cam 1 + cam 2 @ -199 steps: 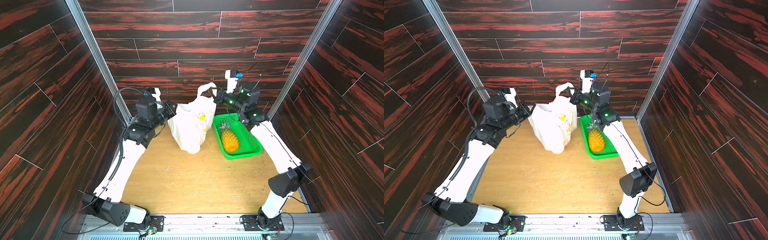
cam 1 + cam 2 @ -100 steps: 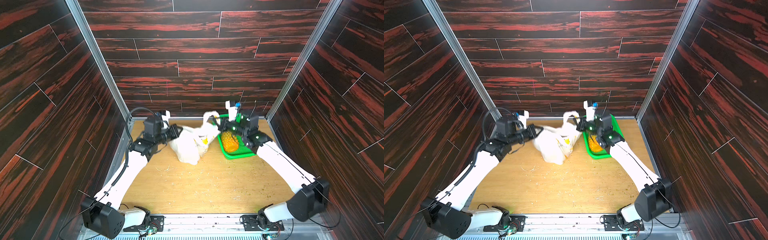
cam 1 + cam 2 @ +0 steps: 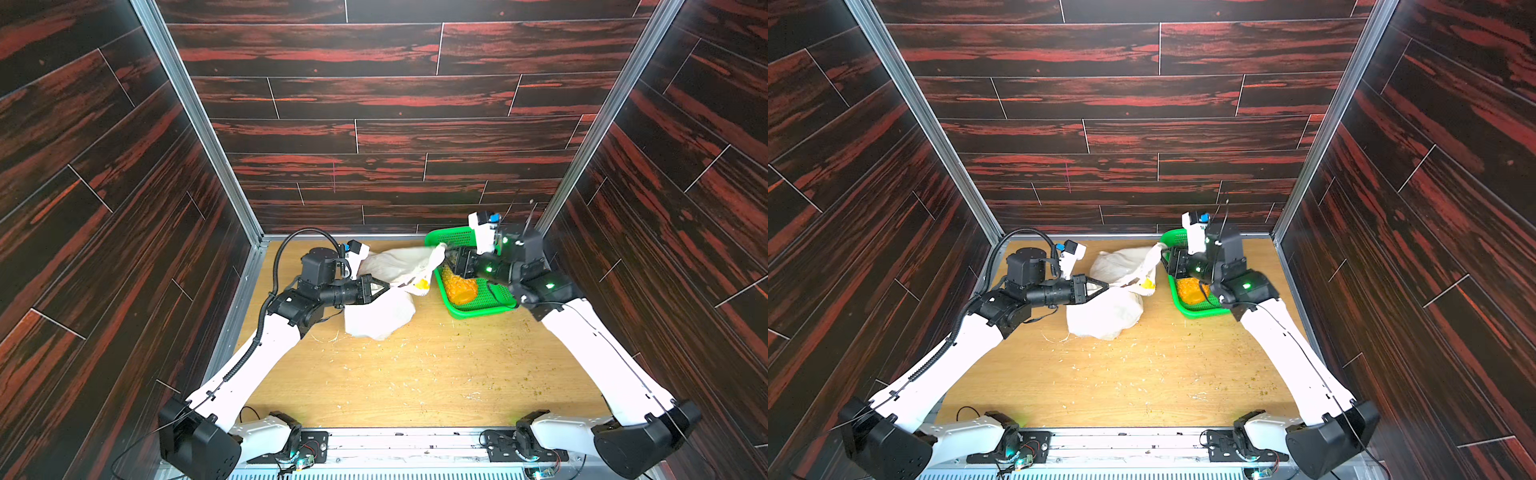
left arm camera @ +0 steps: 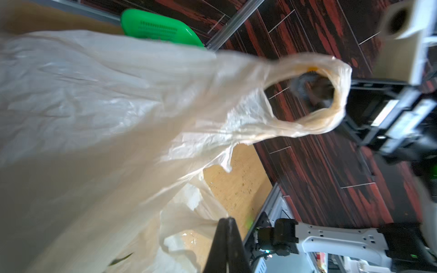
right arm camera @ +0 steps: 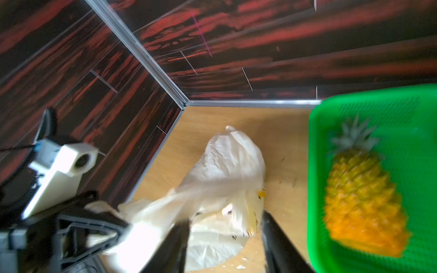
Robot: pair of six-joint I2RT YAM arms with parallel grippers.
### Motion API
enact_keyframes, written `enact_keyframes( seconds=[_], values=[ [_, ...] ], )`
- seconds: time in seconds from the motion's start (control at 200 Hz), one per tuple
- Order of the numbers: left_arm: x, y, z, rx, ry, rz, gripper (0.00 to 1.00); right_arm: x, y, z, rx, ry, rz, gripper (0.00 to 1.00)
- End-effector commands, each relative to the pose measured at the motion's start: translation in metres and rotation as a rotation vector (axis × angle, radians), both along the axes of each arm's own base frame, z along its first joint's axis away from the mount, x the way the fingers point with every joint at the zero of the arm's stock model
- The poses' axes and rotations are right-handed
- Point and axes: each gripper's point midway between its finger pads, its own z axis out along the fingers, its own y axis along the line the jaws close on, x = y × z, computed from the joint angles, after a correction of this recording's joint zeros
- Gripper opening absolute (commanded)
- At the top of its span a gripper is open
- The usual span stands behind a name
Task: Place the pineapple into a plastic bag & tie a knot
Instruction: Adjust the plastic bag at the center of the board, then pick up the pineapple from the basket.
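Fingers (image 4: 217,248) pressed together on thin film; the other pair stands spread.
The left gripper (image 3: 385,286) pinches the crinkly white plastic bag (image 3: 378,316), which slumps on the wooden table (image 3: 415,374) at its far side, just beside the green mesh basket (image 5: 316,165). The right gripper (image 5: 225,217) gapes, and a blurred strip of bag runs toward one finger. Only the left wrist view shows the handle loop (image 4: 307,94) stretched into a ring. The knobbly orange pineapple (image 5: 361,196) lies in the basket, partly hidden by the right arm in both top views.
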Motion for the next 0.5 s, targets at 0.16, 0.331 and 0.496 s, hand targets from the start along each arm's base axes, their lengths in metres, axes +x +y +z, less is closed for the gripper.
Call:
enact_keyframes(
  seconds=[0.16,0.331,0.496],
  values=[
    [0.010,0.031,0.045,0.158,-0.213,0.125,0.00,-0.015,-0.006,0.032,-0.225,-0.184,0.132,0.74],
    [0.014,0.044,0.079,0.246,-0.332,0.154,0.00,0.018,-0.034,-0.002,-0.304,-0.070,-0.074,0.74],
    [0.021,0.057,0.089,0.337,-0.357,0.163,0.00,0.027,-0.029,-0.015,-0.238,-0.006,-0.100,0.74]
  ],
)
